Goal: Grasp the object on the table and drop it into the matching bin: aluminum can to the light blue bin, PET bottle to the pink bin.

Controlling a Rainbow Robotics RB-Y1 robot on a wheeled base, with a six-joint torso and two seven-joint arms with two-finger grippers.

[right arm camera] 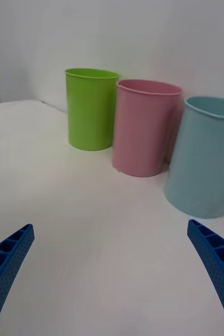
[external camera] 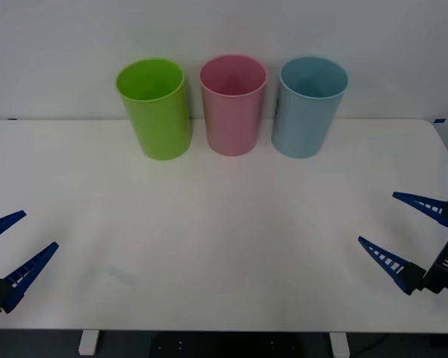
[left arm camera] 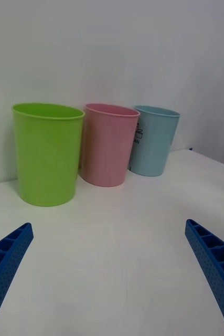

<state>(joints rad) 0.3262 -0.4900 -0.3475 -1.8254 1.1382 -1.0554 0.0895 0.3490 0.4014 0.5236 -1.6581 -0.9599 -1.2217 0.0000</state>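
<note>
Pre-grasp or done: left gripper lower left, right gripper lower right, both spread and empty; no can visible on table, presumably inside light blue bin, so next needs a target.

Two robot grippers, the left gripper and the right gripper, carry long, tapered blue fingers, ribbed with open cells and stippled along the sides. White lettering marks the black housing behind the right pair.
</note>
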